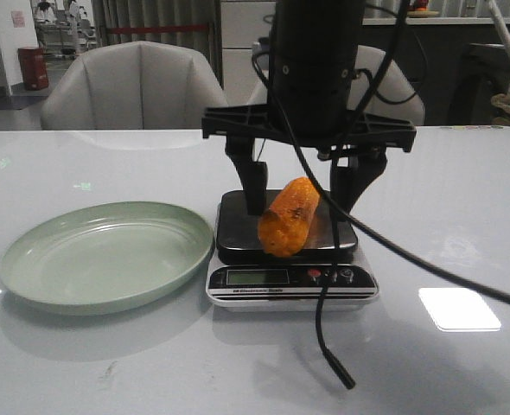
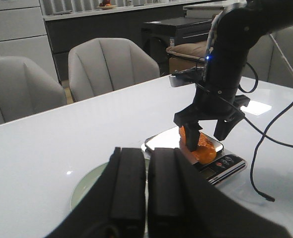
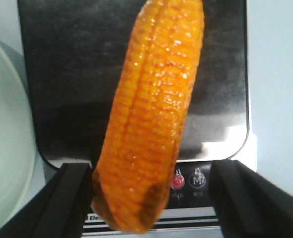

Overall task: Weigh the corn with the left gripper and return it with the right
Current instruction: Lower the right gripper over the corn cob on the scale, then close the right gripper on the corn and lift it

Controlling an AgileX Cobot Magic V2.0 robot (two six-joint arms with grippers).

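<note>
The orange-yellow corn [image 1: 291, 216] lies on the black platform of the scale [image 1: 238, 226], its near end out over the display. My right gripper [image 1: 302, 197] hangs straight above it, open, one finger on each side of the cob. In the right wrist view the corn [image 3: 151, 114] fills the gap of the right gripper [image 3: 149, 198]; the finger by the plate is close against it, the other stands apart. My left gripper [image 2: 146, 153] is shut and empty, back short of the plate [image 2: 84, 186], and looks at the right gripper [image 2: 207, 136], the corn [image 2: 206, 151] and the scale [image 2: 228, 166].
A pale green plate [image 1: 30, 251] lies left of the scale, its rim also in the right wrist view [image 3: 2, 148]. A black cable [image 1: 324, 298] hangs from the right arm across the scale's front to the table. Grey chairs [image 1: 134, 86] stand behind the white table.
</note>
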